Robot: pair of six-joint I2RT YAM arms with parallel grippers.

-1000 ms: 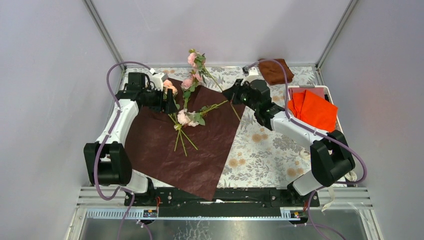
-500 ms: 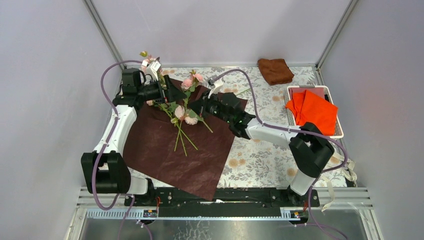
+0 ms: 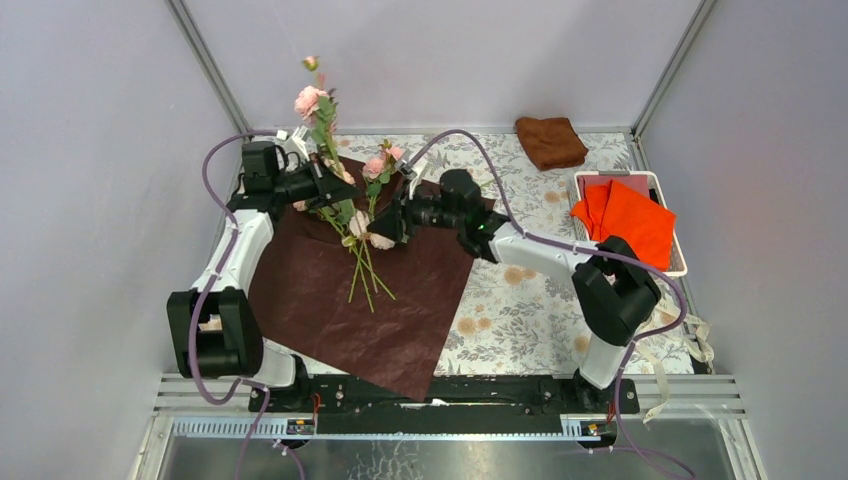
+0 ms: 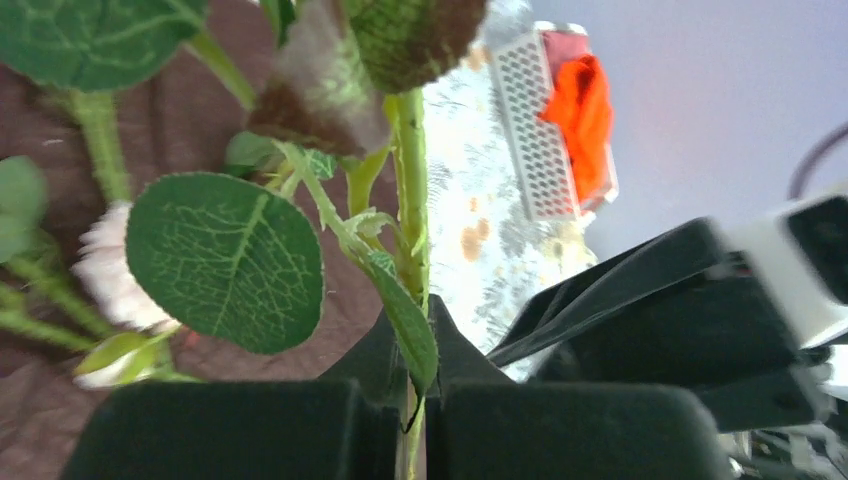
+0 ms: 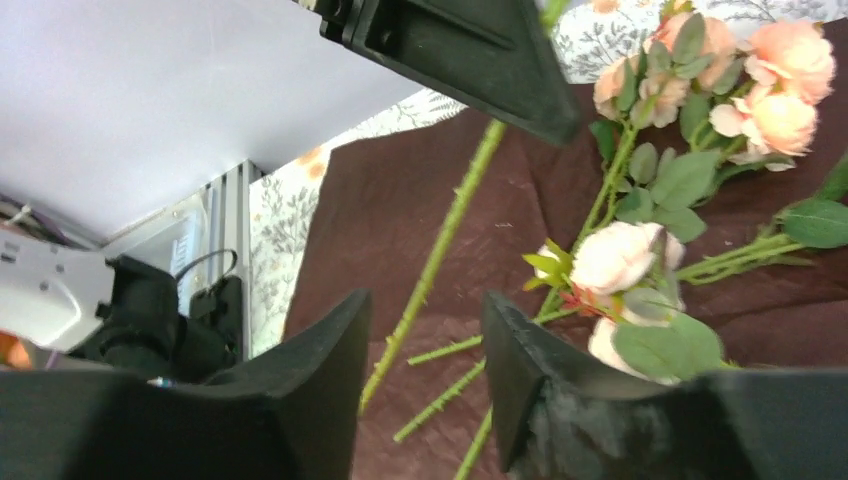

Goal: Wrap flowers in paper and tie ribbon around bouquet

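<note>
I see pale grey walls (image 3: 90,150) on three sides, aluminium posts (image 3: 207,65) at 11 and 1, floral-patterned table (image 3: 530,300), even light

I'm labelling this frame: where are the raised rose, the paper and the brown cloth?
raised rose (image 3: 308,101): top external, pink bloom
paper (image 3: 340,320): top external, bare near part
brown cloth (image 3: 551,142): top external, middle

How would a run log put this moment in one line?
left fingers: shut on rose stem, held up | right fingers: open near that stem | paper: flat, other flowers lying on it
</note>
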